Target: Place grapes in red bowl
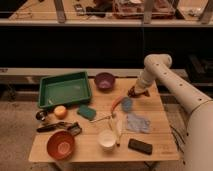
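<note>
The grapes (133,93) show as a small dark reddish lump at the table's back right, right at the tip of my gripper (136,92). The gripper reaches down from the white arm that comes in from the right. Whether it holds the grapes cannot be told. The red bowl (60,145) stands at the front left corner of the wooden table (95,150), far from the gripper, with a paler inner bottom.
A purple bowl (104,80) and a green tray (65,90) stand at the back. An orange-red carrot-like piece (116,102), a blue cloth (137,122), a white cup (106,140), a teal sponge (86,112), an orange (60,111) and a black block (139,146) lie between.
</note>
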Available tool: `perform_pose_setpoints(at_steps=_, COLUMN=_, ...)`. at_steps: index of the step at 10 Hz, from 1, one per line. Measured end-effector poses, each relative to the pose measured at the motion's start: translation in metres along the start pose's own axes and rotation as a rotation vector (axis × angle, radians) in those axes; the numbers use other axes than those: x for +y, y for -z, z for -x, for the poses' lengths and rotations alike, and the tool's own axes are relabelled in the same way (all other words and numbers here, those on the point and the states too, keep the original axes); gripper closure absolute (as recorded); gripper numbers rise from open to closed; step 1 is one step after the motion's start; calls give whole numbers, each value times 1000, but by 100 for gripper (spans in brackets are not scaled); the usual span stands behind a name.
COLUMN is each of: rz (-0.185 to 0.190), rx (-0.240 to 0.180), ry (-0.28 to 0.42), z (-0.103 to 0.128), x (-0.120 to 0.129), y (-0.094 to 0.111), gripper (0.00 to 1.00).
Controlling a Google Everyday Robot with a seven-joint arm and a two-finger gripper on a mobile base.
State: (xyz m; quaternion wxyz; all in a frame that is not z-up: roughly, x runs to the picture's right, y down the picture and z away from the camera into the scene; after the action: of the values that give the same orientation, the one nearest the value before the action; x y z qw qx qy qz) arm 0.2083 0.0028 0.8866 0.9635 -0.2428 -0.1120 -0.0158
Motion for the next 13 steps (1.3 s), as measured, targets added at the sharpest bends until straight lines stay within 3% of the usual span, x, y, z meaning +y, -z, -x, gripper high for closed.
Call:
perform_pose_setpoints(at_steps=4, rz=-11, rx=-15, ry=2, z=0, x=-9, y=-18, gripper=20)
perform_pose_setpoints(at_steps=7, rz=-9, rx=-2, ry=2, z=0, x=-15, y=-29, gripper=20)
perform_pose_setpoints(at_steps=13, rz=34, rx=1, ry=-33, z=-4, x=-20, y=-43, gripper=20)
